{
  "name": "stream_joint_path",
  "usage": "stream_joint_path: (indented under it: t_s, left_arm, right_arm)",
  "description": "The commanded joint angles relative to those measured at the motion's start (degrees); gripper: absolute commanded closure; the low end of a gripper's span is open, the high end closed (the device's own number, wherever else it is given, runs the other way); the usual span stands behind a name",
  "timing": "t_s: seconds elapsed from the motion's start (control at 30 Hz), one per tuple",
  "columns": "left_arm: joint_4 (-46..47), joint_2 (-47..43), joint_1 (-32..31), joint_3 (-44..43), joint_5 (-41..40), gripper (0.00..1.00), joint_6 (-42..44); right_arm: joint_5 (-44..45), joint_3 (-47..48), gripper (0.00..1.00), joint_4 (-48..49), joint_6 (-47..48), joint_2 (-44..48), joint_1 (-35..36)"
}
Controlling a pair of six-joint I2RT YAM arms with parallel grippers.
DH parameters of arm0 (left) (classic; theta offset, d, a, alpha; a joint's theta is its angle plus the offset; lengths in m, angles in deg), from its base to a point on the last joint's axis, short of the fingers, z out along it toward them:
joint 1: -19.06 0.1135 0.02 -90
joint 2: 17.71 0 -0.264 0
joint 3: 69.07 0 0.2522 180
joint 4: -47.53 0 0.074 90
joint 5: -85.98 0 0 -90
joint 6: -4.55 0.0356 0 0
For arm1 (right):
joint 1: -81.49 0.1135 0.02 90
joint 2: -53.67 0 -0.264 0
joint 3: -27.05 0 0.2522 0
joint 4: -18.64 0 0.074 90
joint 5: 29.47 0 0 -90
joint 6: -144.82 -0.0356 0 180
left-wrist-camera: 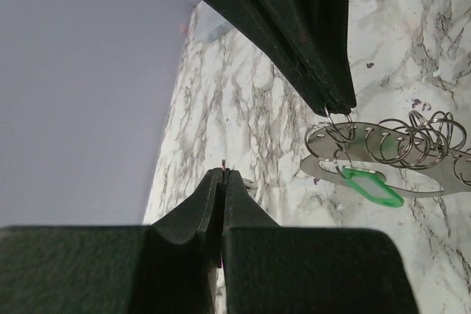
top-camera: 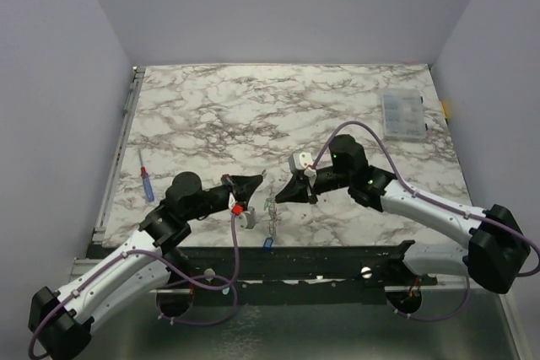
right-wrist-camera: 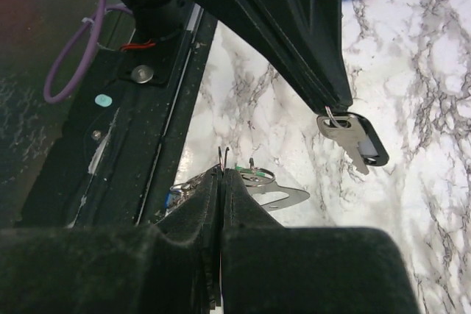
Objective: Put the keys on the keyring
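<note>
The left claw (top-camera: 261, 178) is pinching fully closed on a small wire loop (right-wrist-camera: 329, 114) — a silver key (right-wrist-camera: 343, 132) with a black-rimmed tag is hanging from that loop. The right claw (top-camera: 281, 196) is likewise standing closed, its tips gripping one ring of the keyring (left-wrist-camera: 401, 141). The keyring is showing as a cluster of linked silvery rings on a flat perforated metal plate (left-wrist-camera: 421, 179), between the two claws and near the 6 o'clock edge of the table (top-camera: 253, 107).

The green key (left-wrist-camera: 372, 186) is hanging from a ring at the plate's 6 o'clock side in the left wrist view. The blue key (top-camera: 267, 243) is hanging at the keyring's 6 o'clock end, apart from both claws.

A blue-and-red screwdriver (top-camera: 146, 181) is lying at 9 o'clock from the left claw. A clear compartment box (top-camera: 402, 115) is sitting toward the table's 2 o'clock corner.
</note>
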Motion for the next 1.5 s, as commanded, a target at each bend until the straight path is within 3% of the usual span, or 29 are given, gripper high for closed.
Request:
stream_joint_path:
  t_s: [0.0, 0.4, 0.73, 1.47]
  left_arm:
    - [0.2, -1.8, -0.2, 0.5, 0.3, 1.00, 2.2]
    - [-0.8, -2.1, -0.1, -0.2, 16.3, 1.00, 5.2]
    - [-1.7, 1.0, -0.1, -0.9, 16.1, 1.00, 5.2]
    - [-1.8, 1.5, -0.1, -1.4, 12.6, 1.00, 4.3]
  right_arm:
    - [-3.7, 2.7, 0.99, -2.0, 1.6, -0.5, 0.1]
    - [-4.4, 2.8, 0.99, -1.7, 1.9, 3.4, 0.1]
    - [0.0, -0.5, 0.99, 1.9, 1.6, 7.3, 0.1]
    - [3.1, 0.2, 0.99, 0.6, 2.4, 2.0, 0.1]
